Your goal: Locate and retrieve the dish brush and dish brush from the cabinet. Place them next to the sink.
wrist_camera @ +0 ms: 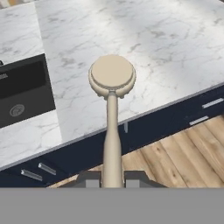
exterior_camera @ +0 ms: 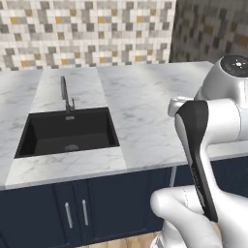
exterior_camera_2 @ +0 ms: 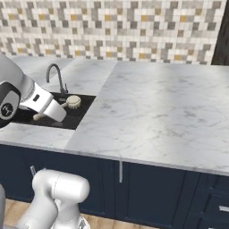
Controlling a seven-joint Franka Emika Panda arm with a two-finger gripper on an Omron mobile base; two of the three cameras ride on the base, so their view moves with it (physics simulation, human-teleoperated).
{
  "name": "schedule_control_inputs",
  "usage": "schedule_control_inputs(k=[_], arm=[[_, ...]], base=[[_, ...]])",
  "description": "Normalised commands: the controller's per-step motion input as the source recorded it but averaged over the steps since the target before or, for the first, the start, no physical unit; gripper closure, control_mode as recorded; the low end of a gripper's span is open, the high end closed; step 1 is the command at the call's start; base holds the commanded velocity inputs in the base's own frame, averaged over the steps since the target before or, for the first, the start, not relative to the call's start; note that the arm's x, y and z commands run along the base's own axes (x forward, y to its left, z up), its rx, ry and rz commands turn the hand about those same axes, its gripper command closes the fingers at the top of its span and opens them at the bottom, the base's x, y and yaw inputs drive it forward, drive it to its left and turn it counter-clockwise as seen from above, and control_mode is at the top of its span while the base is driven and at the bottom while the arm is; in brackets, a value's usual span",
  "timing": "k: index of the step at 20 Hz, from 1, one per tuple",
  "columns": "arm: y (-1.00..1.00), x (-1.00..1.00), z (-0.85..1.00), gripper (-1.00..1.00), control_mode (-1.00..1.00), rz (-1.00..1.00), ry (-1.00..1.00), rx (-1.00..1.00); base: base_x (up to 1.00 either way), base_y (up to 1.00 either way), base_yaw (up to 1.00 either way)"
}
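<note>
My gripper point(wrist_camera: 112, 177) is shut on the handle of a pale tan wooden dish brush point(wrist_camera: 112, 83). The brush points away from the hand, and its round head hangs above the marble counter's front edge, to the right of the sink point(wrist_camera: 26, 92). In the right base view the brush head point(exterior_camera_2: 73, 102) sticks out past my white hand, in front of the black sink point(exterior_camera_2: 82, 109). The left base view shows the sink point(exterior_camera: 68, 133) and its slim grey tap point(exterior_camera: 64, 94), with my arm low at the right. The cabinet is in view.
A white marble counter point(exterior_camera_2: 156, 103) stretches wide to the right of the sink, backed by a mosaic tile wall point(exterior_camera: 87, 29). Navy doors and drawers with silver handles point(wrist_camera: 205, 109) sit below the counter. Wood floor point(wrist_camera: 175, 153) lies beneath the hand.
</note>
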Motion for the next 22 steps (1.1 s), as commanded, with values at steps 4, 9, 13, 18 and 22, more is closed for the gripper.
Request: schedule_control_inputs(k=[4,9,13,18,22], arm=[[0.0,0.0,0.0,1.0,1.0,0.0,0.0,0.0],[0.0,0.0,0.0,1.0,1.0,0.0,0.0,0.0],[0.0,0.0,0.0,1.0,1.0,0.0,0.0,0.0],[0.0,0.0,0.0,1.0,1.0,0.0,0.0,0.0],[0.0,0.0,0.0,1.0,1.0,0.0,0.0,0.0]], base=[[0.12,0.03,0.0],[0.44,0.35,-0.04],[0.49,0.42,-0.08],[0.4,0.2,-0.07],[0.2,0.18,-0.04]])
